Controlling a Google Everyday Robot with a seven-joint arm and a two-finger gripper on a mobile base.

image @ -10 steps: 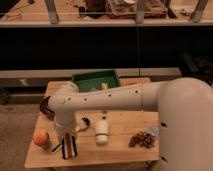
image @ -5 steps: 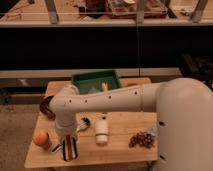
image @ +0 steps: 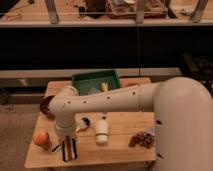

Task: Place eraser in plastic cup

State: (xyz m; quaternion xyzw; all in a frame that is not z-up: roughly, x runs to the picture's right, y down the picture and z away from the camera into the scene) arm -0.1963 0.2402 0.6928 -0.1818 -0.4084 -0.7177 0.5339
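Observation:
The block with dark, red and white stripes near the front left edge of the wooden table (image: 120, 150) is part of my gripper. My gripper (image: 65, 141) hangs from the big white arm (image: 115, 100) and sits well above the table. A small yellowish thing (image: 104, 86) sits in the green tray; I cannot tell whether it is the plastic cup.
An orange fruit (image: 41, 138) stands just left of my gripper. A dark brown bowl (image: 46, 106) is at the left edge. A white tube (image: 101, 131), a small dark object (image: 84, 123), grapes (image: 141, 139) and the green tray (image: 80, 80) are also on the table.
The arm has lowered slightly over the table.

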